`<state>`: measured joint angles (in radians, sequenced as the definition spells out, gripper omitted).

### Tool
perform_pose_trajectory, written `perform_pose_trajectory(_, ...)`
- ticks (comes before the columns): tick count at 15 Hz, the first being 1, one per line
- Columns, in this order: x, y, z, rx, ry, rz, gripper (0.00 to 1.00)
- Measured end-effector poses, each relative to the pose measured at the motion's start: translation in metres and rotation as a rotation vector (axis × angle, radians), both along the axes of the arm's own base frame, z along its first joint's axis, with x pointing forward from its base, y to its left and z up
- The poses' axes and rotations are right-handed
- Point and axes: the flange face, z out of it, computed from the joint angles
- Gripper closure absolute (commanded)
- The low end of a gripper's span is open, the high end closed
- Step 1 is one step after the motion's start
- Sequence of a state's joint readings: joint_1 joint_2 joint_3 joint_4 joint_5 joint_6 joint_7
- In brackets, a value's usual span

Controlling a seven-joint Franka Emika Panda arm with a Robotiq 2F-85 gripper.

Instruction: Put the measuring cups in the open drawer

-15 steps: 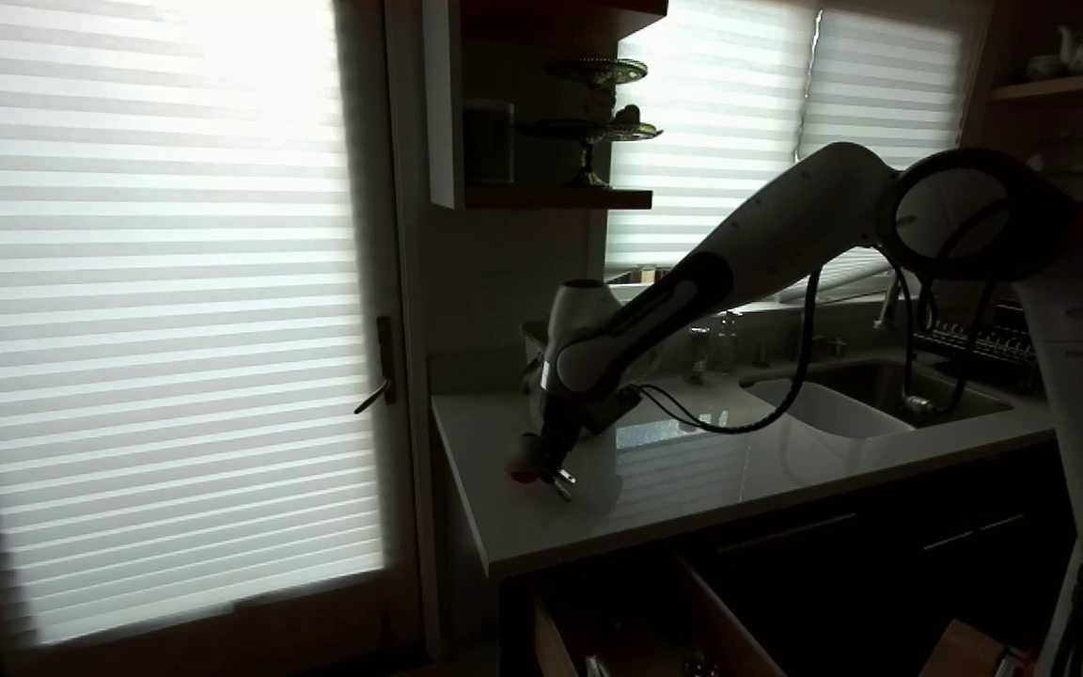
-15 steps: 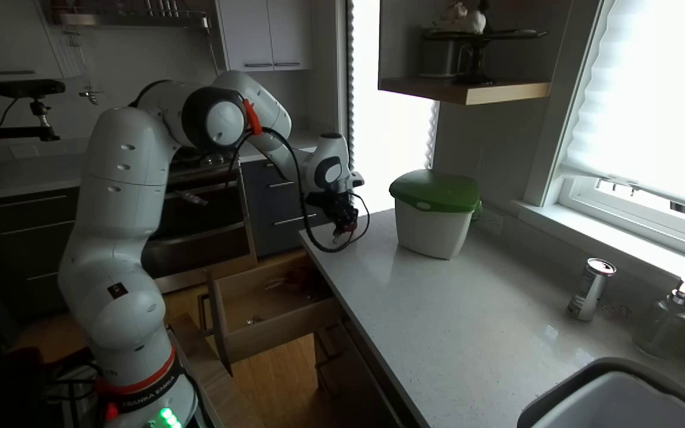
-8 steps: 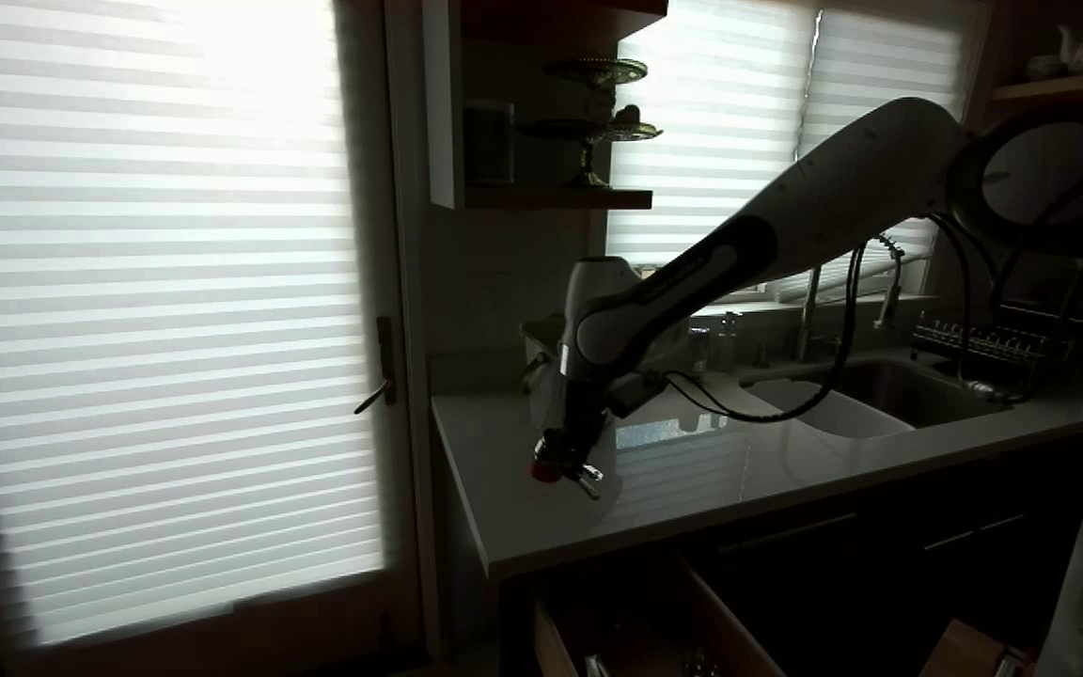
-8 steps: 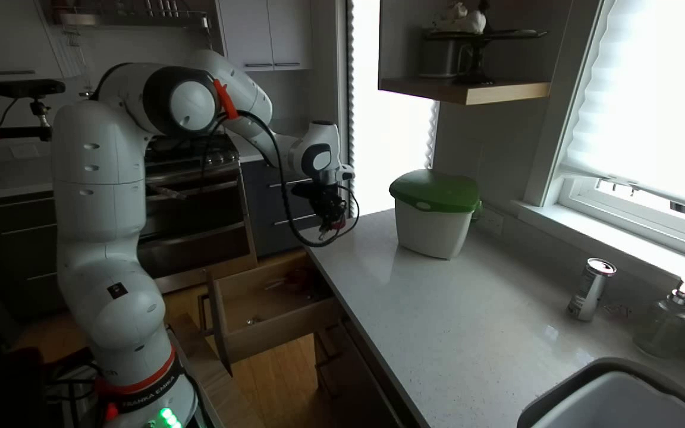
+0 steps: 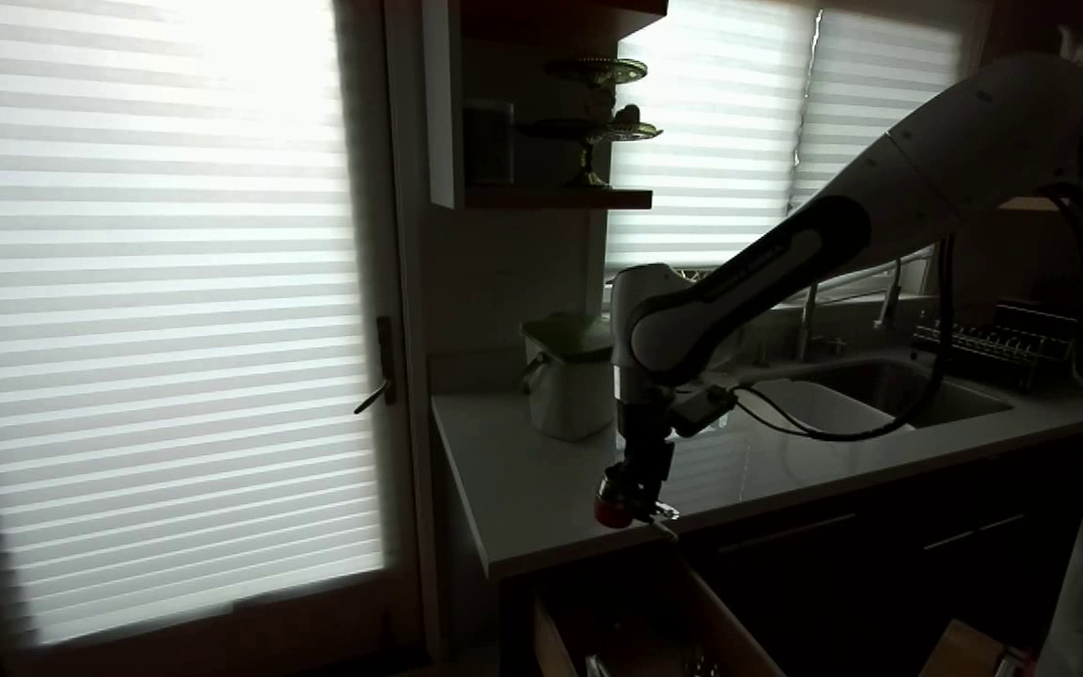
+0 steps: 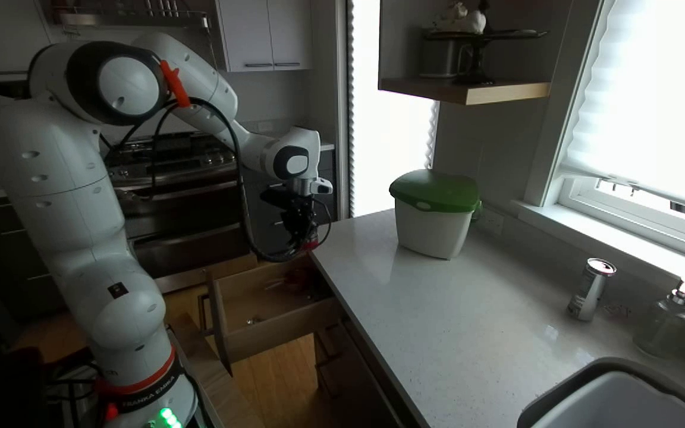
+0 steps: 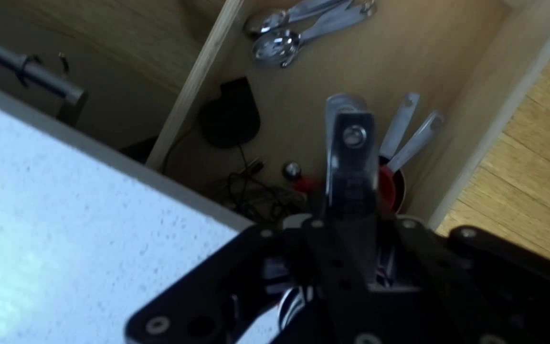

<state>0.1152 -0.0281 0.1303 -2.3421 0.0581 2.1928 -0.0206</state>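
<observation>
In an exterior view, gripper [image 5: 647,506] points down, jaws pinched narrow on the measuring cups [image 5: 612,509], bowls at 9 o'clock, handle ends at 4. Open drawer [image 5: 728,622] lower, at 6. In an exterior view, green-lidded bin [image 6: 434,224] stands on counter [image 6: 443,333], 3 o'clock of gripper; drawer at 7. Wrist view, from centre: gripper at 5, mostly hiding held cups; metal spoons [image 7: 275,47] in drawer at 12, other handled cups [image 7: 387,187] at 3, counter at 8.

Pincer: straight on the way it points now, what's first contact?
The pincer points down; its held measuring cups would probably catch the countertop edge first. Depth is unclear: they may just clear that and enter the open drawer.
</observation>
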Motion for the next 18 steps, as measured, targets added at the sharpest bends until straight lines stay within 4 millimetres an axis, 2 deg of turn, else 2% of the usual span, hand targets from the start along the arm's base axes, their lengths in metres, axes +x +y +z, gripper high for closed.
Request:
perform_pose_trajectory(4, -0.053, -0.004, -0.019, 0.005, 0.065, -0.091, 0.94)
perform_pose_trajectory(8, -0.088, -0.001, -0.051, 0.017, 0.091, -0.196, 0.94)
perform_pose_trajectory(12, -0.102, 0.012, -0.082, 0.061, 0.043, -0.284, 0.94)
perform_pose_trajectory(18, -0.104, 0.029, -0.125, 0.114, 0.019, -0.422, 0.94)
